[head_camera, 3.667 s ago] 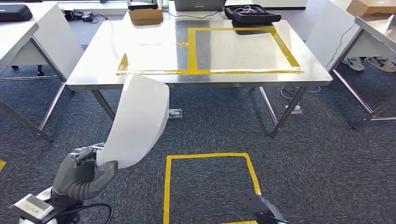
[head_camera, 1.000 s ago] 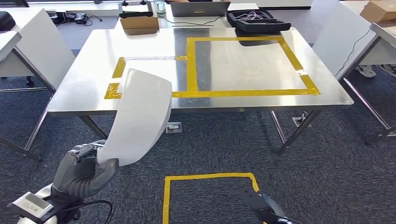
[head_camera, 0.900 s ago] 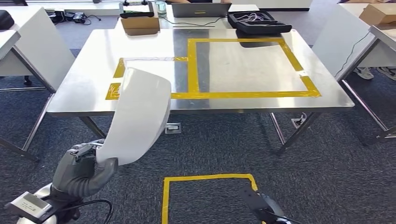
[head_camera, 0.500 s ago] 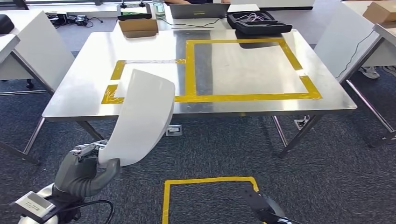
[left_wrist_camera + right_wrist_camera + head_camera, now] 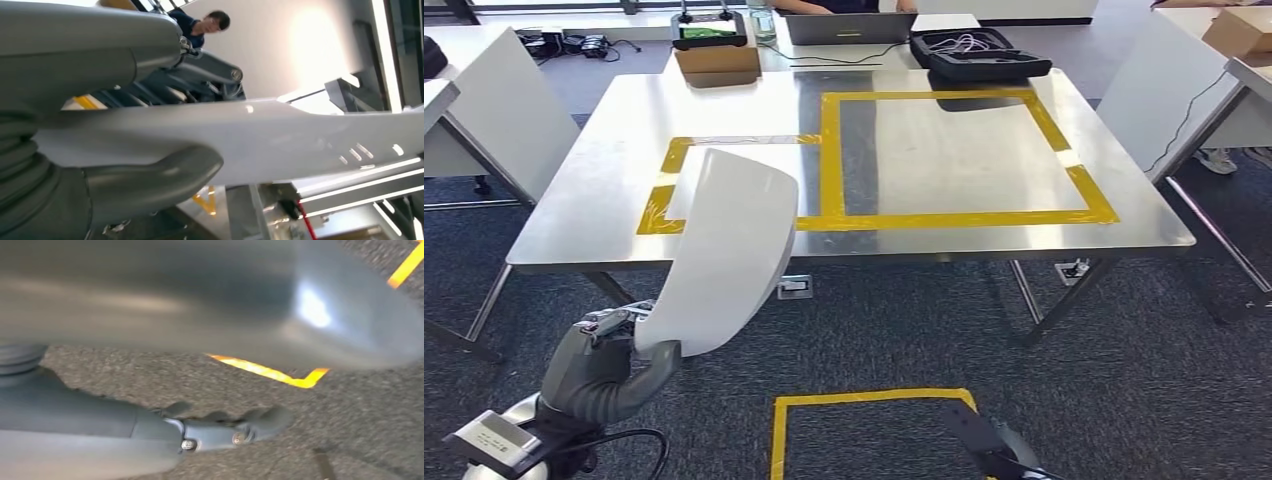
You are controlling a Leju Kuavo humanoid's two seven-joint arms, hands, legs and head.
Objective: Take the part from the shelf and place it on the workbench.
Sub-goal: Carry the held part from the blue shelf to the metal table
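A large white curved part (image 5: 724,255) stands upright in my left hand (image 5: 604,365), which grips its lower edge at the lower left of the head view. In the left wrist view the thumb (image 5: 150,180) presses under the white part (image 5: 260,135). Ahead stands the steel workbench (image 5: 594,200), marked with a yellow tape rectangle (image 5: 954,217); the part's top overlaps its near left edge in the picture. My right hand (image 5: 986,447) hangs low over the carpet and holds nothing, its dark fingers (image 5: 225,432) apart from the thumb.
A cardboard box (image 5: 716,62), a laptop (image 5: 849,25) and an open black case (image 5: 979,55) sit at the workbench's far edge. White tables flank it at left (image 5: 484,100) and right (image 5: 1224,70). A yellow tape square (image 5: 869,400) marks the carpet near my feet. A person (image 5: 207,25) is nearby.
The whole view has shifted: the camera has moved closer to the workbench, which now sits lower and larger. The left hand still grips the white part.
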